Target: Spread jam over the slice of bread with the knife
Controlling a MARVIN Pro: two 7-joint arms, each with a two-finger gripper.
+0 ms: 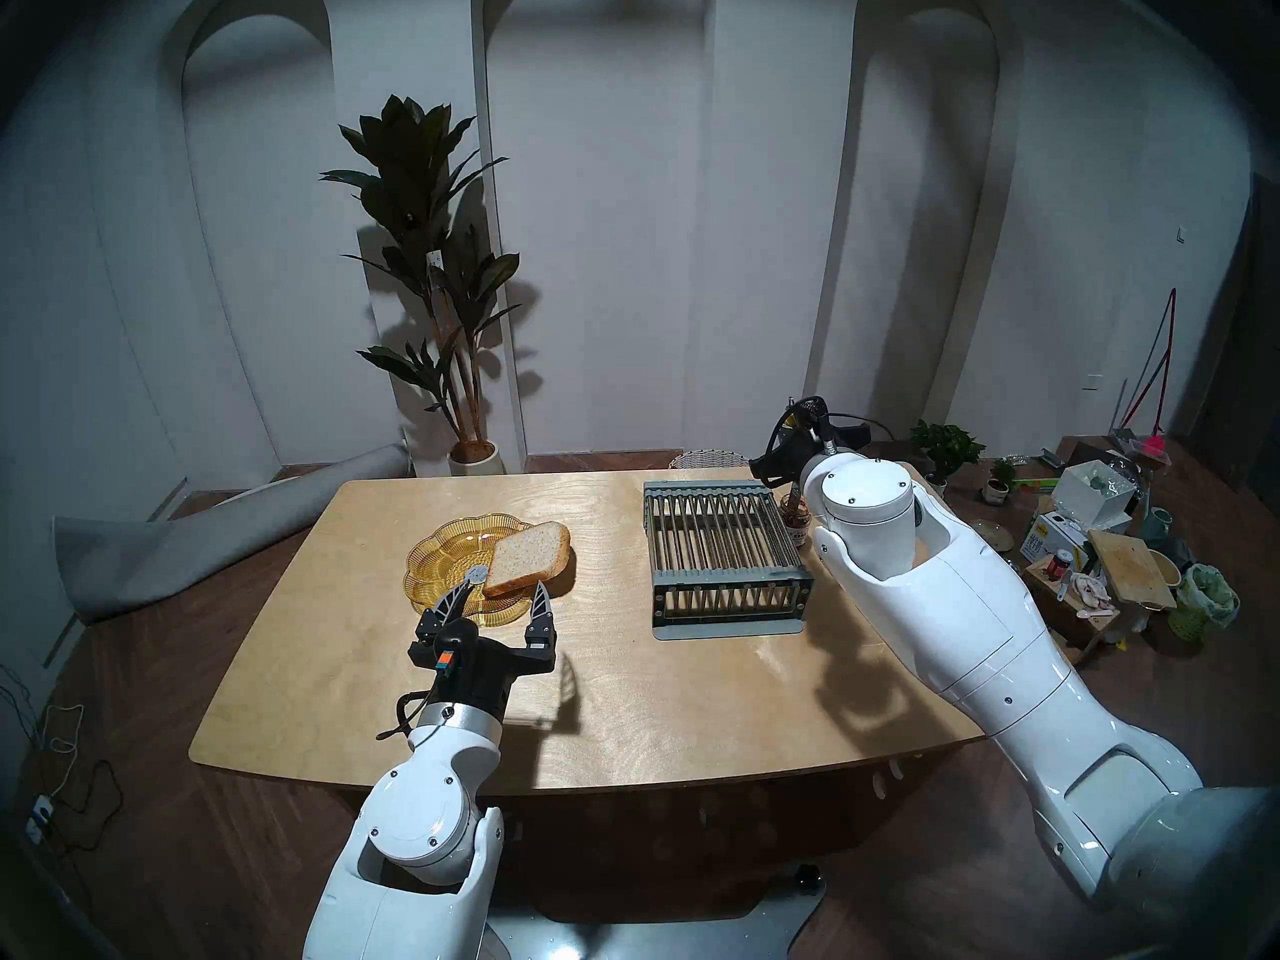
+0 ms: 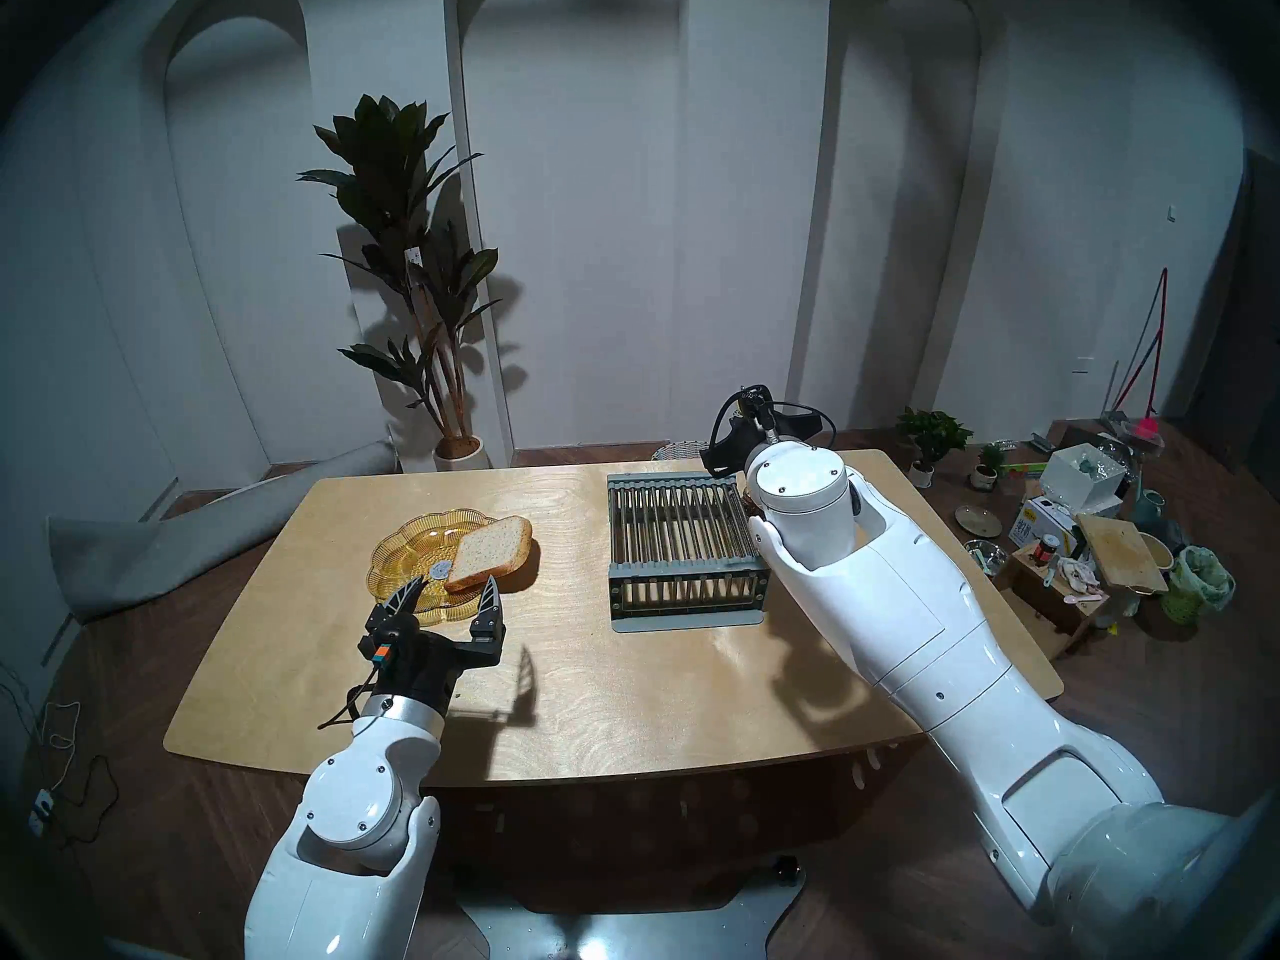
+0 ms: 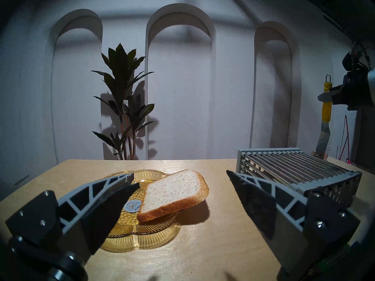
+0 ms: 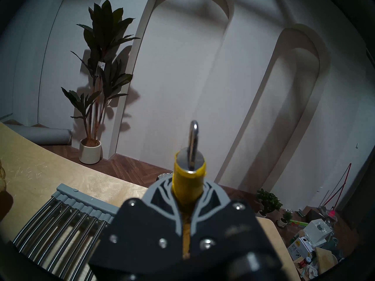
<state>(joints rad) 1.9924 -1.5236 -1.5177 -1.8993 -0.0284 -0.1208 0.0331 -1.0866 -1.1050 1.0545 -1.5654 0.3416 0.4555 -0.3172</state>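
The slice of bread (image 1: 530,557) (image 3: 174,193) lies tilted, its near end on the right rim of an amber glass plate (image 1: 440,557) (image 3: 142,240). My left gripper (image 1: 502,595) (image 3: 180,176) hovers open just in front of the plate, one finger on each side of the bread's near end and touching nothing. At the far right, my right gripper (image 4: 187,193) is shut on the knife's yellow handle (image 4: 187,181) (image 3: 326,110). The knife stands upright, ring end up, and its grey blade (image 3: 322,140) reaches down into the mouth of the jam jar (image 1: 796,519) (image 3: 319,154).
A grey dish rack (image 1: 724,557) with metal bars stands between the plate and the jar. A wicker basket (image 1: 706,460) and a potted plant (image 1: 443,280) sit beyond the table's far edge. Boxes and small pots clutter the floor at right (image 1: 1094,543).
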